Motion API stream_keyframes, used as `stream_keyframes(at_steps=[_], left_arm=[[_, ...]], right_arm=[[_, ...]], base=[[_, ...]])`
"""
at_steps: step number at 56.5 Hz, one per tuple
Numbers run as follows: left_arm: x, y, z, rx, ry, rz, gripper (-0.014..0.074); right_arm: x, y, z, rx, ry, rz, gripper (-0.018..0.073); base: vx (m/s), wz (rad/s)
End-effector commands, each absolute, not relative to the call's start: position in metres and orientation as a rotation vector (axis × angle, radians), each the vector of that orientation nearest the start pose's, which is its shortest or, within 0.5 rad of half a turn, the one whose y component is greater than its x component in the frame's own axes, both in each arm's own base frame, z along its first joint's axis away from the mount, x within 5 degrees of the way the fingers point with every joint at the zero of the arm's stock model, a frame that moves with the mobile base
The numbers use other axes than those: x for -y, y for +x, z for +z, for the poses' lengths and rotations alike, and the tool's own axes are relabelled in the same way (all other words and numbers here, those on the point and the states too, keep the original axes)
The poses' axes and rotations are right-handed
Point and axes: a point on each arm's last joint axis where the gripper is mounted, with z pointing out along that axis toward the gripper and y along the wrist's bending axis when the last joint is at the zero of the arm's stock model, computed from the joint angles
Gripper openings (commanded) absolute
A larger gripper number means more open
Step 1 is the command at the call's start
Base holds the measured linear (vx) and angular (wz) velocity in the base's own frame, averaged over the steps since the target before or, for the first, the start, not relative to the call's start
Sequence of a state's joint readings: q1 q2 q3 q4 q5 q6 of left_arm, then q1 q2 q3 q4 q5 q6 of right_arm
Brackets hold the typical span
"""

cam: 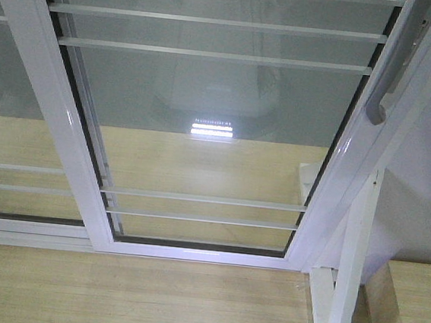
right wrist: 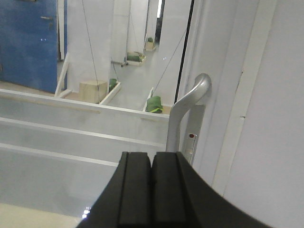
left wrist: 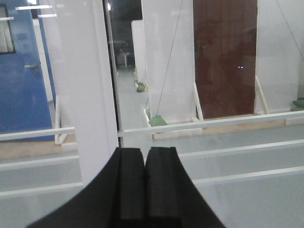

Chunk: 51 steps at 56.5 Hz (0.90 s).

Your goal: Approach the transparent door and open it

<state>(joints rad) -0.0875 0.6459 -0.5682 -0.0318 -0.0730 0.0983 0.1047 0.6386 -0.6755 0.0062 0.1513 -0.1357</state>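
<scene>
Closest in the left wrist view, the left fingers (left wrist: pixel 130 185) are clenched pad against pad with nothing between them. The right fingers (right wrist: pixel 135 190) are pressed together the same way and grip nothing.

Just beyond the right fingers, slightly up and to the right, the curved silver-grey handle (right wrist: pixel 187 111) rises on the white stile of the transparent door (right wrist: pixel 71 142). The fingers do not touch it. The left fingers face a broad white upright (left wrist: pixel 90 95) with barred glass on both sides of it, and the handle is not in that view.

Only the front camera shows the door in its full width. It is a clear panel crossed by thin white bars, with the handle (cam: pixel 389 79) on its right stile at the upper right. Also seen there are a second barred panel (cam: pixel 11 104) to the left, a slanted white support frame (cam: pixel 351 258) to the right, and the pale wooden floor (cam: pixel 126 298) below.

Farther off through the glass, the wrist views show a blue door (left wrist: pixel 19 71), a brown door (left wrist: pixel 223 57) and green bags (right wrist: pixel 154 103) on a grey floor.
</scene>
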Motion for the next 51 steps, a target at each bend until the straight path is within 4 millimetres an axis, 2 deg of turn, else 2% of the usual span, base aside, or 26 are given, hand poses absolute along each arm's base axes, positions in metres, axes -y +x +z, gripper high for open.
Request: stream_keyframes(at_steps=[1, 5, 14, 27, 33, 40, 51], left_arm=[[0.014, 0.159, 0.38, -1.408, 0.063, -0.063, -0.0006], [0.015, 0.17, 0.385, -1.4, 0.06, -0.065, -0.0006], [0.015, 0.182, 0.386, -1.355, 0.055, -0.063, -0.0006], [0.016, 0.186, 0.384, -1.371, 0.058, -0.06, 0.0027], [0.016, 0.186, 0.383, -1.372, 0.058, -0.06, 0.0073], [0.016, 0.186, 0.383, -1.372, 0.058, -0.06, 0.0167], [0.016, 0.186, 0.383, -1.372, 0.058, -0.06, 0.0395]], right_arm=[[-0.015, 0.155, 0.394, -1.504, -0.186, -0.038, -0.0009], [-0.017, 0.168, 0.392, -1.507, -0.184, -0.035, -0.0009], [-0.018, 0.182, 0.384, -1.546, -0.187, -0.033, -0.0009], [-0.018, 0.185, 0.383, -1.547, -0.186, -0.032, 0.0028], [-0.018, 0.185, 0.383, -1.546, -0.186, -0.033, 0.0104], [-0.018, 0.185, 0.383, -1.546, -0.186, -0.033, 0.0258], [-0.018, 0.184, 0.384, -1.54, -0.186, -0.033, 0.0533]], base=[[0.0, 0.0], [0.0, 0.0], [0.0, 0.0], [0.0, 0.0], [0.0, 0.0], [0.0, 0.0], [0.0, 0.0]])
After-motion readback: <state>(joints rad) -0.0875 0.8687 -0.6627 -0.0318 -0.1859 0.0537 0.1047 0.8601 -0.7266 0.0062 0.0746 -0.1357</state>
